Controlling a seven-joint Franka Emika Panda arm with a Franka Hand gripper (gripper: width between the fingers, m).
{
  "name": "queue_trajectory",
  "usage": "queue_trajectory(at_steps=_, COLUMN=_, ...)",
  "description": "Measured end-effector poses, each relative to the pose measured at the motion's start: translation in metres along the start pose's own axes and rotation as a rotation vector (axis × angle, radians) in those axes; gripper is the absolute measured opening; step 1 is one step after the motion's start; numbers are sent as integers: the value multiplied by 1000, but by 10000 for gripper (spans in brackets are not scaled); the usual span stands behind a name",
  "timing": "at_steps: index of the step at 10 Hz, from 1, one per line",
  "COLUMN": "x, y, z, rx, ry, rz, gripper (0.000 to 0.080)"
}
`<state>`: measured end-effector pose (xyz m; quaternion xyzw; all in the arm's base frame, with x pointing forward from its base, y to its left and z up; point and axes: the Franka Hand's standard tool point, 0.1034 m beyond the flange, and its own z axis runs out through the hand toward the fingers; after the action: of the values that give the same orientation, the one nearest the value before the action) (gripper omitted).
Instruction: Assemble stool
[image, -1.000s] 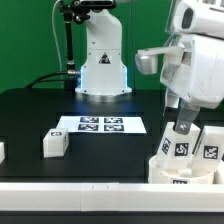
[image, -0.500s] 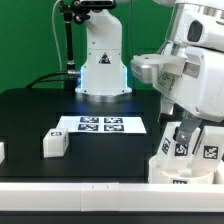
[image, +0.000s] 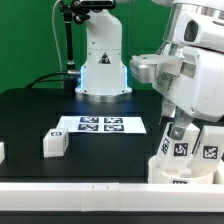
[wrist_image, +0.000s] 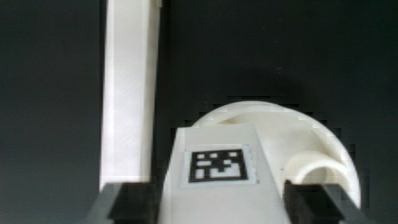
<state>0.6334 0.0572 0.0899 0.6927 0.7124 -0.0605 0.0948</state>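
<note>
The round white seat (image: 172, 170) lies at the table's front, at the exterior view's right. Two white legs stand on it, one (image: 181, 150) under my hand and another (image: 211, 152) beside it. My gripper (image: 179, 134) reaches down over the first leg. In the wrist view this tagged leg (wrist_image: 217, 165) fills the gap of my gripper (wrist_image: 222, 206), and both dark fingers (wrist_image: 128, 203) press against its sides. The seat's curved rim (wrist_image: 294, 125) shows behind it. A third leg (image: 55, 144) lies loose on the table at the exterior view's left.
The marker board (image: 100, 125) lies mid-table in front of the arm's base (image: 103, 75). A small white piece (image: 2, 152) shows at the exterior view's left edge. A long white strip (wrist_image: 134, 90) runs beside the seat, along the table's front edge (image: 70, 190).
The jaws have drawn in from wide open until they meet the leg's sides. The hand has shifted a little over the seat; the loose leg has not moved.
</note>
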Motion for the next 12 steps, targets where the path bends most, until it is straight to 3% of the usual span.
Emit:
queue_trajectory(at_steps=7, x=0, y=-1, z=1, rx=3, ry=3, rz=430, gripper=338)
queue_trajectory(at_steps=12, x=0, y=-1, z=1, rx=3, ry=6, rz=948, gripper=340)
